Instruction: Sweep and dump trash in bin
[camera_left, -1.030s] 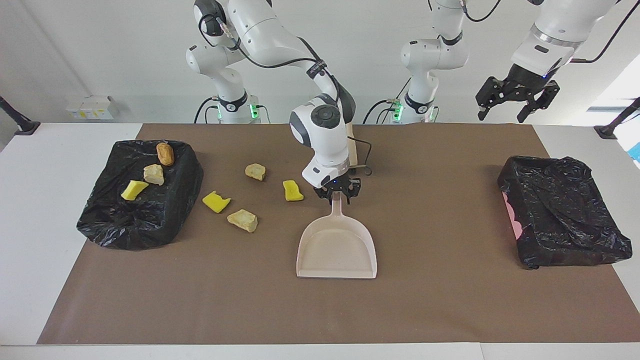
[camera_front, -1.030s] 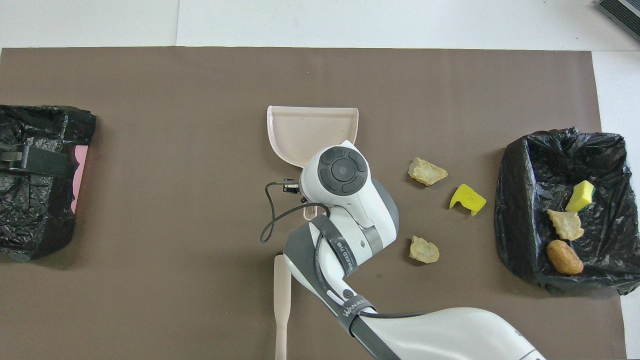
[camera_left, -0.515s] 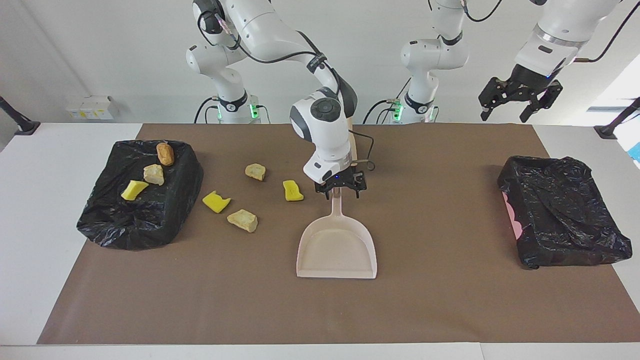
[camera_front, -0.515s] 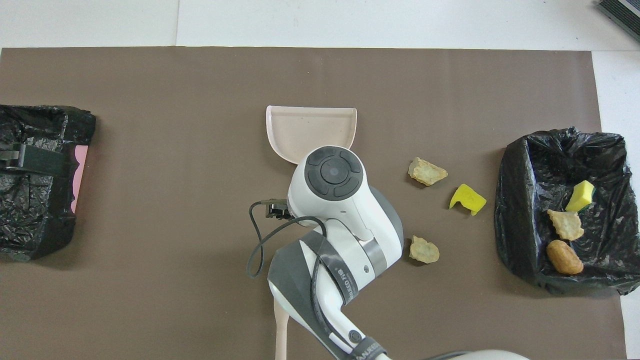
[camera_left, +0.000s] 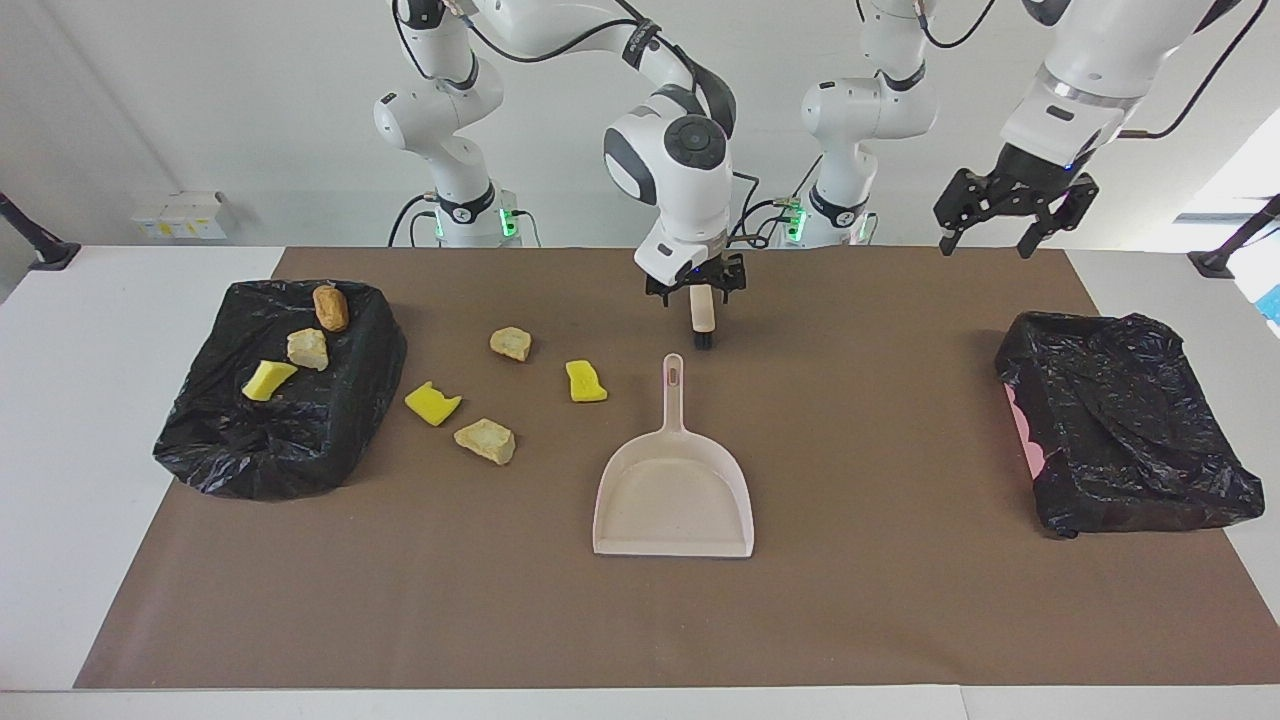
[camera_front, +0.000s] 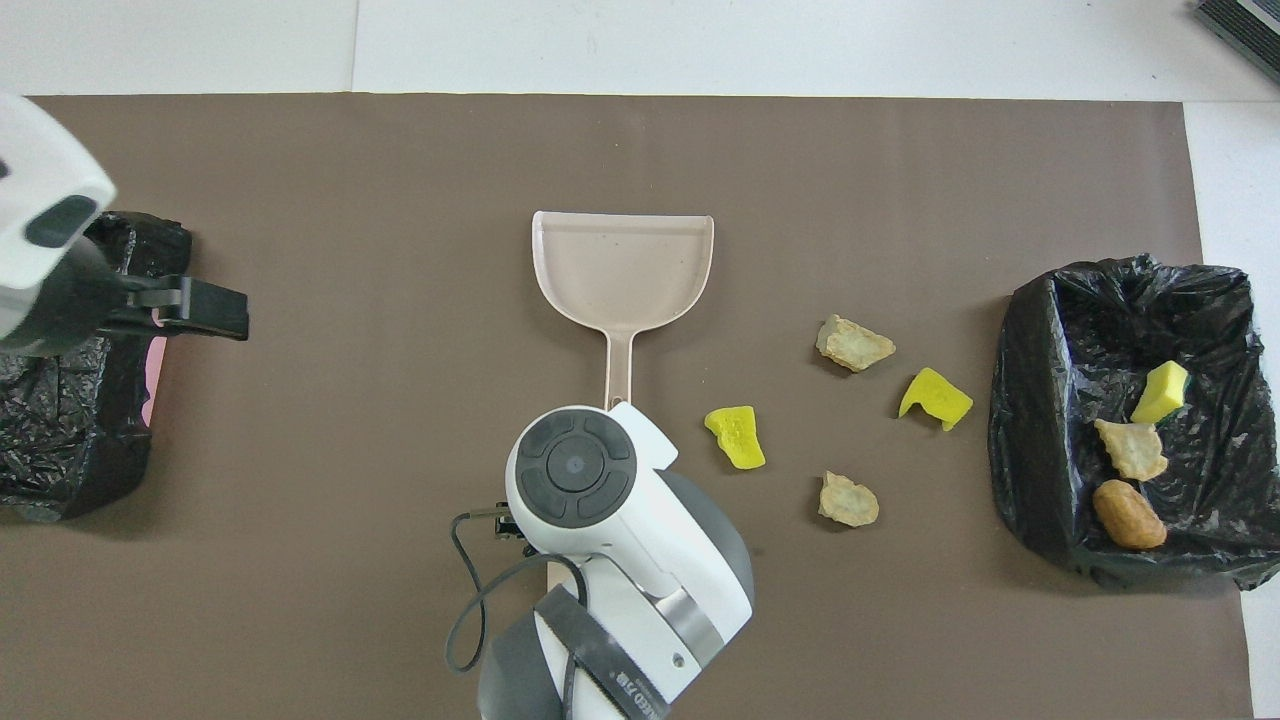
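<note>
On the brown mat covering the desk (camera_left: 640, 620), a beige dustpan (camera_left: 673, 500) lies flat and unheld, its handle pointing toward the robots. Four pieces of trash sit loose on the mat toward the right arm's end: a yellow sponge piece (camera_left: 585, 381) just beside the dustpan handle, a second yellow sponge piece (camera_left: 432, 403), and two tan rock-like lumps (camera_left: 485, 440) and (camera_left: 510, 343). Three more scraps already lie in the black-lined bin (camera_left: 280, 390) at that end. The right end effector (camera_left: 696, 288) hangs with fingers released over the beige brush (camera_left: 704, 322), which lies nearer to the robots than the dustpan. The left end effector (camera_left: 1010, 205) is moving toward the dustpan, also released, raised above the desk near a second black-lined bin (camera_left: 1125, 425). A likely risk: a poor grip on the brush handle could let it twist, and a hard sweep could knock the light scraps past the loose, unsteadied dustpan.
</note>
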